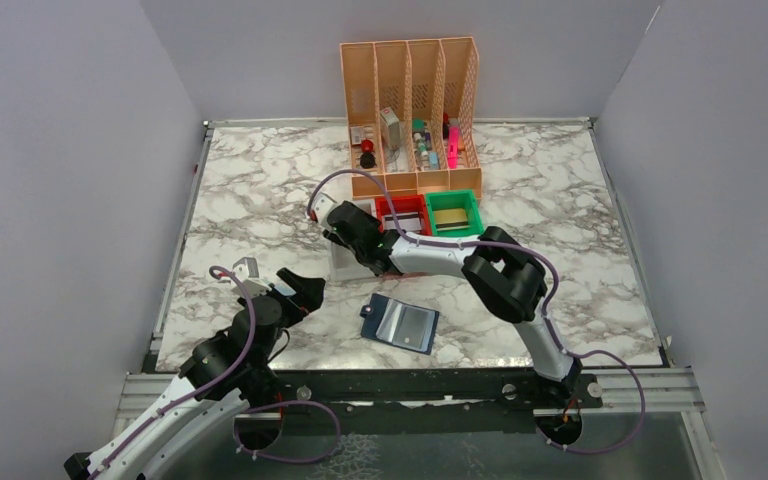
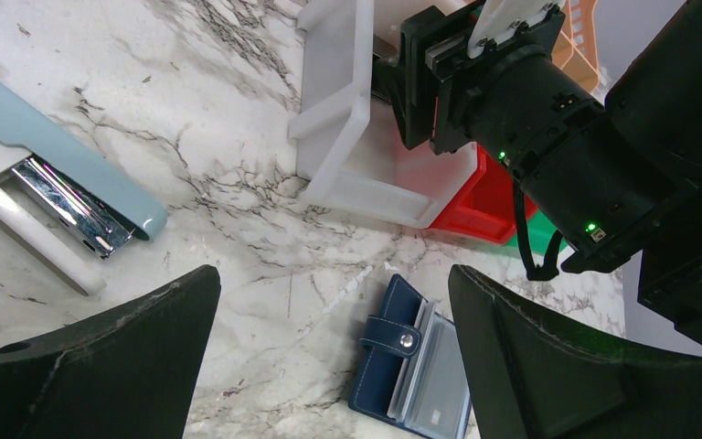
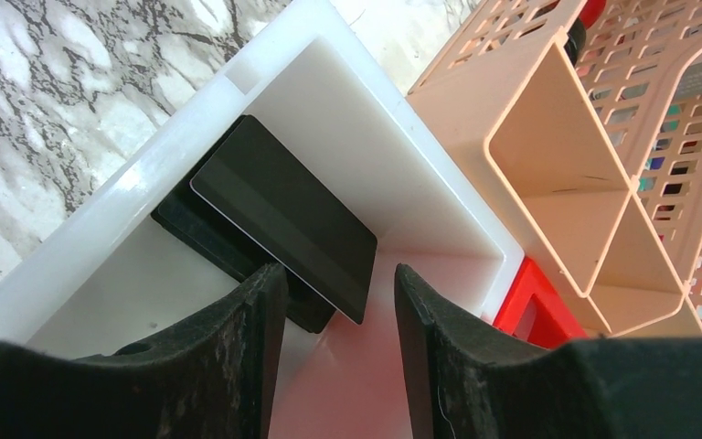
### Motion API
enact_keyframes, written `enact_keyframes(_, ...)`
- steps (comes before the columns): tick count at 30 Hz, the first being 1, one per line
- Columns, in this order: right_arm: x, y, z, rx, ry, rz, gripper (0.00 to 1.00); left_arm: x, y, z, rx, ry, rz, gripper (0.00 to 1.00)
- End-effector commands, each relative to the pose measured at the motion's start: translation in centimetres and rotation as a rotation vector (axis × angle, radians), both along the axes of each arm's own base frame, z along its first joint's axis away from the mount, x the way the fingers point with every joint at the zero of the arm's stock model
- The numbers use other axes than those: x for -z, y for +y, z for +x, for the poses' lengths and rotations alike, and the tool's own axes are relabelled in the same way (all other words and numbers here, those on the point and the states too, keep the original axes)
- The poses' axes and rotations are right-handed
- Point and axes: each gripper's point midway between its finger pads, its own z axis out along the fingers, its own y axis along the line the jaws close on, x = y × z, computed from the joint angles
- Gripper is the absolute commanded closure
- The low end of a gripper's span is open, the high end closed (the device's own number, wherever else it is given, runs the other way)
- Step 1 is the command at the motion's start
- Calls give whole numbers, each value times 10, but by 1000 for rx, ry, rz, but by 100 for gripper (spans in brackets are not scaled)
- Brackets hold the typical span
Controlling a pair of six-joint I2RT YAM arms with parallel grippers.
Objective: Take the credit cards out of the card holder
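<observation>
The right arm reaches across the desk (image 1: 580,250) to the white bin (image 3: 146,183), which stands left of the red bin (image 1: 405,213) and the green bin (image 1: 454,213), all just near of the orange rack (image 1: 412,110). The right gripper (image 3: 338,352) hangs over the white bin with its fingers apart and holding nothing. A black card (image 3: 283,224) lies in the bin, its near corner reaching into the gap between the fingers, and it rests askew on a second black card (image 3: 210,236) under it. A gold card (image 1: 450,217), by the look of it, lies flat in the green bin. The card holder (image 1: 400,322) lies open on the desk near the front edge, about midway between the two arms and just in front of the bins, its greyish pockets facing up and its strap with the snap to the left. The left gripper (image 2: 334,366) hovers over the desk to the left of the card holder, spread wide and empty. A stapler (image 2: 55,183) lies on the desk just beyond it, to the left
</observation>
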Motion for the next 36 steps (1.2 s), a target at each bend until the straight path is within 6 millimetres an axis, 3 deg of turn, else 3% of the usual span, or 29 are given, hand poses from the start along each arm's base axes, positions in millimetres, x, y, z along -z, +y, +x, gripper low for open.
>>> enact_keyframes(1,9,9,-2,-16,38,17,47,0,-1,-1,6,-3,-5,1)
enact_keyframes(11,4,6,-8,-5,66,46,42,0,-4,-2,22,-3,-17,1)
enact_keyframes(15,-29,9,-16,-1,85,144,42,-1,-6,-2,36,-8,-15,1)
enact_keyframes(18,-61,-1,-28,34,106,239,42,-4,-12,-2,73,-20,-9,1)
enact_keyframes(21,-89,-25,-51,106,162,373,42,-12,-24,-2,146,-64,-2,1)
enact_keyframes(23,-95,-48,-72,180,220,476,42,-20,-36,-2,226,-105,18,1)
enact_keyframes(25,-91,-74,-95,281,294,586,41,-25,-48,-2,290,-118,33,1)
enact_keyframes(28,-65,-109,-133,427,426,736,40,-20,-75,-6,435,-73,72,2)
enact_keyframes(31,-48,-119,-163,424,541,839,40,-14,-96,-9,547,-24,100,7)
enact_keyframes(36,-23,-152,-185,574,606,855,42,-14,-119,-14,659,-20,113,20)
